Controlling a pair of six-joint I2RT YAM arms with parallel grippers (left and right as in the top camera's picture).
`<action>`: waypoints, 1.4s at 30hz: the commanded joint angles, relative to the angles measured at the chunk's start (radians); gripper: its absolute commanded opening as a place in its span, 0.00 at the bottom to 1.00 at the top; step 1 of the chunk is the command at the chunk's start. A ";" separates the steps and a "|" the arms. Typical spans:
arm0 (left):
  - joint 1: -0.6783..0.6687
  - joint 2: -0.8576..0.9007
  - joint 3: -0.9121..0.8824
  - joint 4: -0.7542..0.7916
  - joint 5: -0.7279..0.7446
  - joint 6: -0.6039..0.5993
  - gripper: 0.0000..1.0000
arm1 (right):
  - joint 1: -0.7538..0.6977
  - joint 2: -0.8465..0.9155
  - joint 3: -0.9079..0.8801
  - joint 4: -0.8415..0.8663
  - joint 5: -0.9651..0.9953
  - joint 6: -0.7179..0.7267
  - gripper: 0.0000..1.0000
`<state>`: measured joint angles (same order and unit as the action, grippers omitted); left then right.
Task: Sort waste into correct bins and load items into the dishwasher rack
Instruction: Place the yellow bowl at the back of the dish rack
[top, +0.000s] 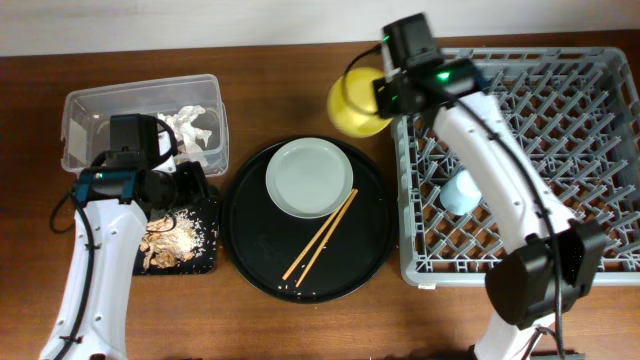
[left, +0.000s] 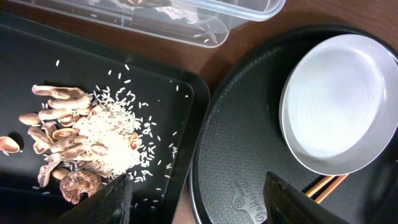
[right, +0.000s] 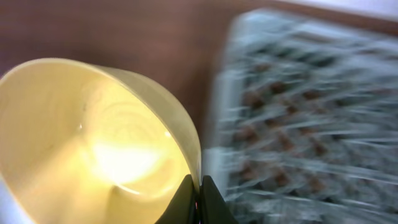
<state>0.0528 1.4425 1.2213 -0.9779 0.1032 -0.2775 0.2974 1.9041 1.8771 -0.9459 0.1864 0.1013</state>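
My right gripper (top: 385, 95) is shut on the rim of the small yellow bowl (top: 355, 103), holding it above the table just left of the grey dishwasher rack (top: 590, 260); in the right wrist view the bowl (right: 93, 143) fills the left side and the rack (right: 298, 124) is blurred. A light blue cup (top: 460, 192) lies in the rack. The grey-green plate (top: 309, 177) and wooden chopsticks (top: 320, 238) rest on the round black tray (top: 250, 250). My left gripper (left: 193, 199) is open and empty over the gap between the black rectangular tray (left: 180, 124) and the round tray. Food scraps (left: 81, 140) lie in the rectangular tray. Tissue (top: 192, 125) lies in the clear tub (top: 80, 105).
The plate (left: 342, 112) and chopstick ends (left: 323, 185) show in the left wrist view on the round tray (left: 242, 143). The clear tub's edge (left: 205, 28) is at the top there. Bare wooden table lies between the tub and the rack.
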 joint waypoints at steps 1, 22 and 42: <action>0.002 -0.009 0.003 0.019 -0.007 -0.010 0.67 | -0.068 -0.013 0.024 0.048 0.476 -0.062 0.04; 0.002 -0.009 0.003 0.050 -0.006 -0.010 0.67 | -0.224 0.269 0.011 0.138 0.834 -0.063 0.04; 0.002 -0.009 0.003 0.050 -0.003 -0.010 0.67 | -0.154 0.312 0.008 0.097 0.883 0.040 0.04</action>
<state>0.0528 1.4425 1.2213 -0.9306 0.1001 -0.2775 0.1181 2.1876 1.8839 -0.8337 1.1324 0.1249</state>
